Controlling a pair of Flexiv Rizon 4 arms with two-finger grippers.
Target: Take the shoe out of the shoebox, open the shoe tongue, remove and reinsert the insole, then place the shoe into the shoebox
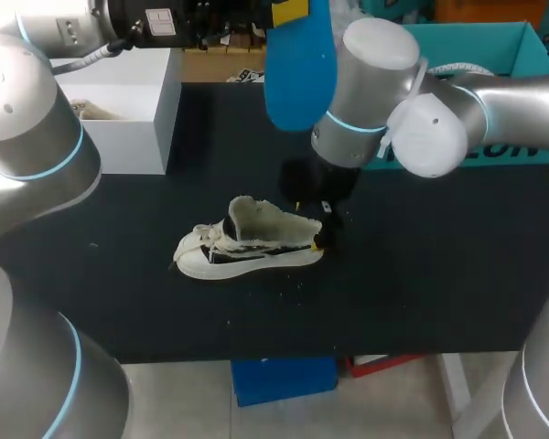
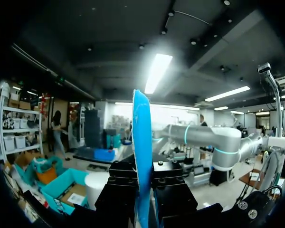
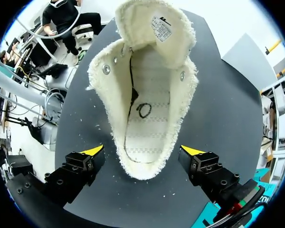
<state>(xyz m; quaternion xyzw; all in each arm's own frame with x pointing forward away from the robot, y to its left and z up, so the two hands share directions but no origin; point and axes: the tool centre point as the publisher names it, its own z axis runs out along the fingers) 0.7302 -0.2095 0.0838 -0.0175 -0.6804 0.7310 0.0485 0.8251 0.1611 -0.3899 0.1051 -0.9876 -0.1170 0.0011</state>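
Note:
A white shoe [image 1: 247, 242] lies on the black table [image 1: 439, 274], toe toward the left. Its tongue [image 3: 154, 28] is folded forward, and the inside [image 3: 149, 109] is bare stitched lining. My right gripper [image 3: 142, 152] stands open over the heel, one yellow-tipped finger on each side and neither touching; it shows in the head view too, right gripper [image 1: 311, 224]. The blue insole [image 1: 297, 59] hangs high above the table's far side, with my left gripper [image 1: 288, 11] shut on it. Edge-on in the left wrist view, the insole [image 2: 142, 137] stands between the black fingers [image 2: 121, 190].
An open white box [image 1: 119, 110] stands at the back left of the table. A teal box [image 1: 494, 55] stands at the back right, behind my right arm [image 1: 421, 119]. Small white crumbs lie on the table around the shoe.

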